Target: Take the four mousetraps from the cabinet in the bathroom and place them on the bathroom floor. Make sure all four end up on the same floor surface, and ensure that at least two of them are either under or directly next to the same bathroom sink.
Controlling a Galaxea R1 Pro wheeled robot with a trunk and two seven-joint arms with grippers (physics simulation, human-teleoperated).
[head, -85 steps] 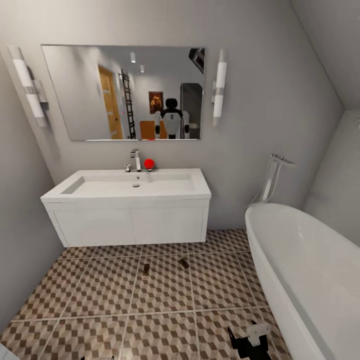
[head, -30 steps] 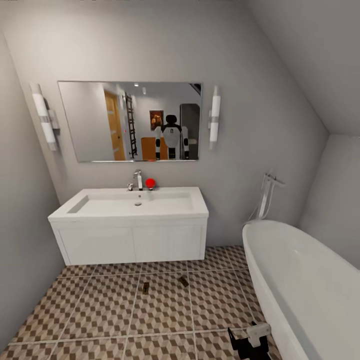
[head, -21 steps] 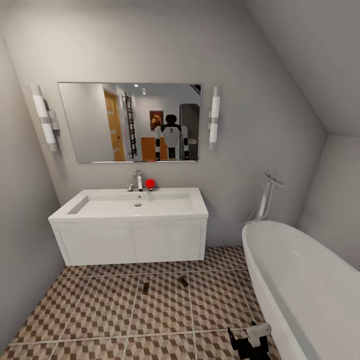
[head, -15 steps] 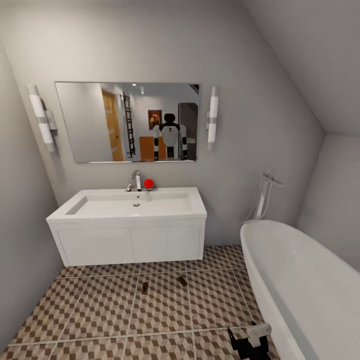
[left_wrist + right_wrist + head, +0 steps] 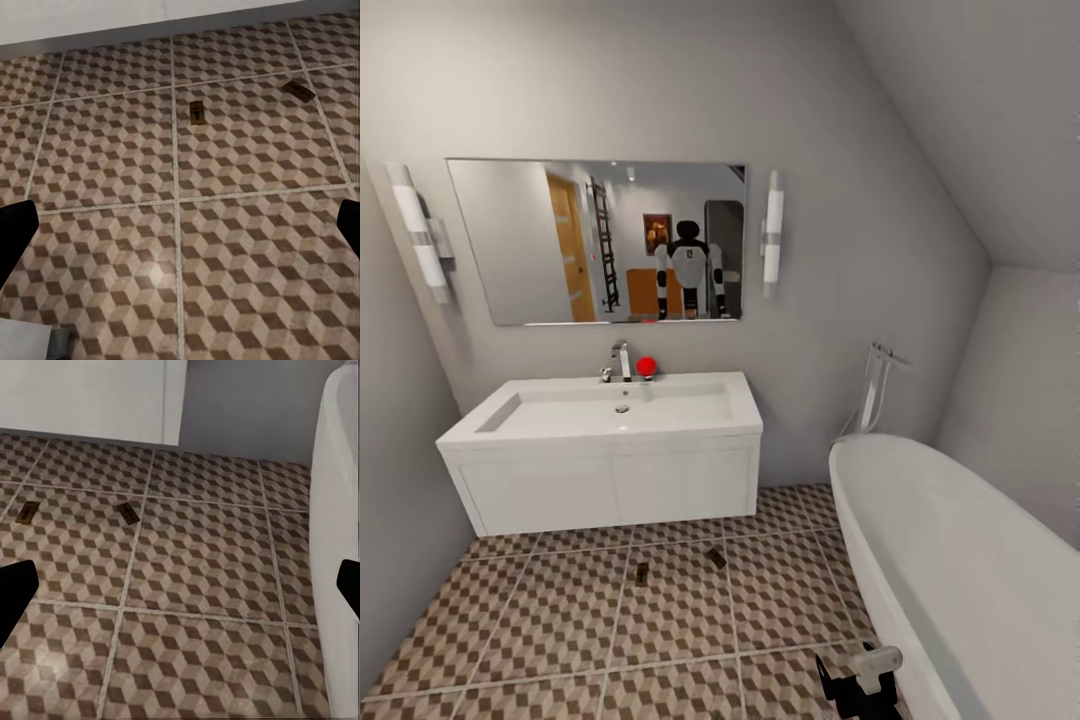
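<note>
Two flat wooden mousetraps (image 5: 641, 574) on cube-patterned tiles (image 5: 560, 620)

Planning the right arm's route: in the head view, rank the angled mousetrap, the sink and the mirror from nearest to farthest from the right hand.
1. Angled mousetrap, on the floor tiles ahead of the right hand.
2. Sink, against the wall beyond.
3. Mirror, on the wall above it.
</note>
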